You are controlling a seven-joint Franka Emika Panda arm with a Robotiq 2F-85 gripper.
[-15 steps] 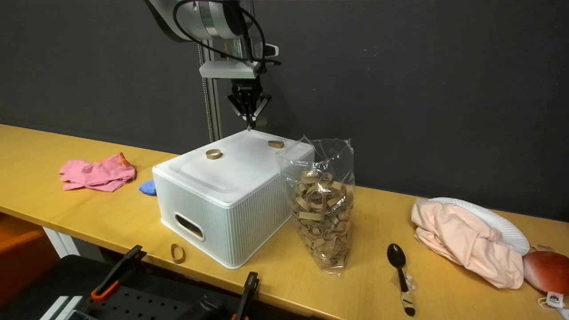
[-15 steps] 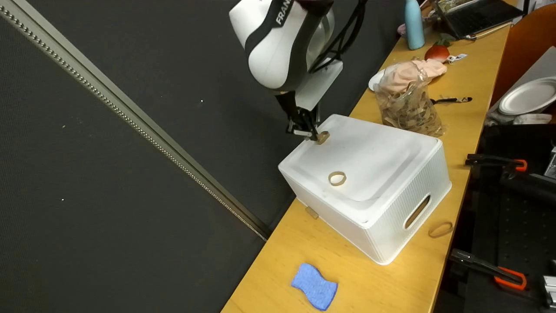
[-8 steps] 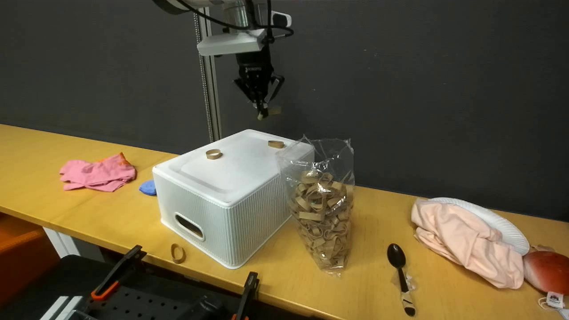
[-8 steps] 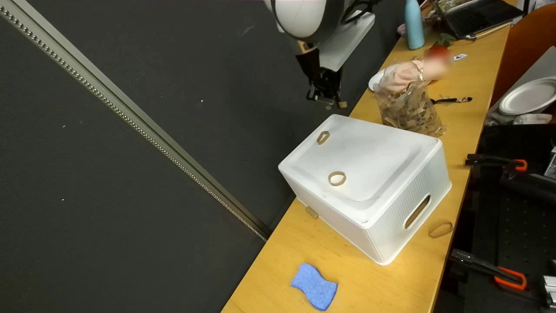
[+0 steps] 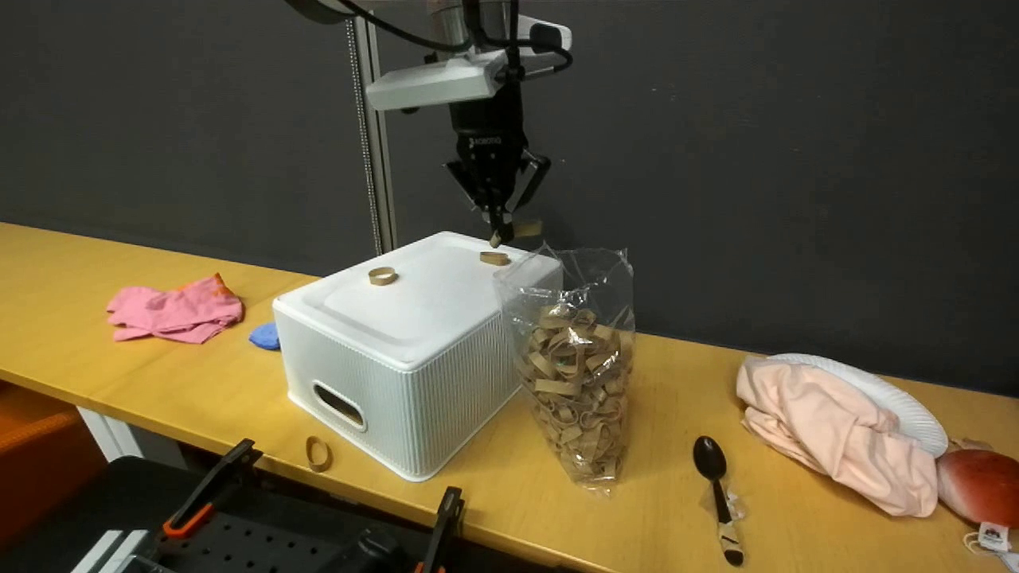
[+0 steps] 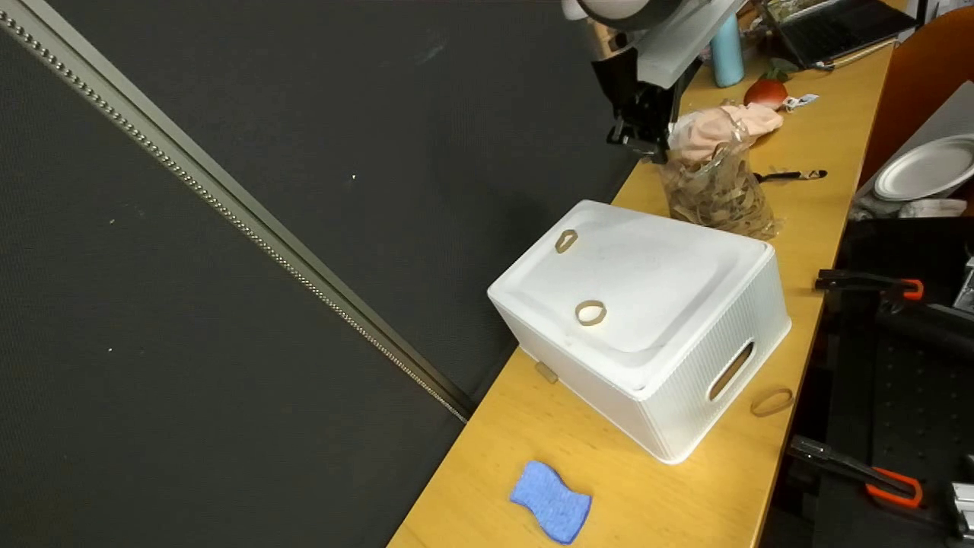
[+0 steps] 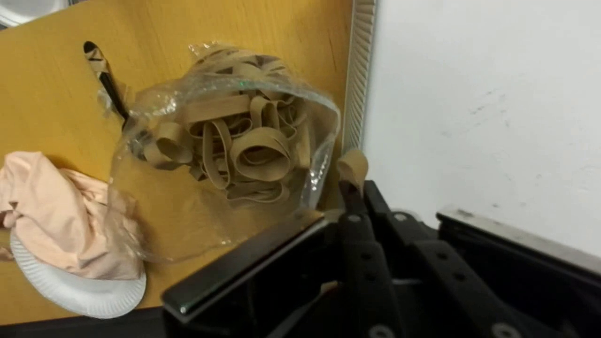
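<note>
My gripper is shut on a tan rubber band, which sticks out past the fingertips in the wrist view. It hangs above the far right corner of an upturned white ribbed box, close to the mouth of a clear plastic bag. That bag stands open beside the box, full of tan bands. In the wrist view the held band appears just right of the bag's rim. On the box top lie a loose band and another band.
A band lies near the table's front edge, another band behind the box. Right of the bag are a black spoon, peach cloth and white plate. A pink cloth and blue sponge lie on the opposite side.
My gripper has risen from near the box's far edge and moved across toward the bag, carrying the band. Over the last half second it has come down a little. The bag and box have not moved.
</note>
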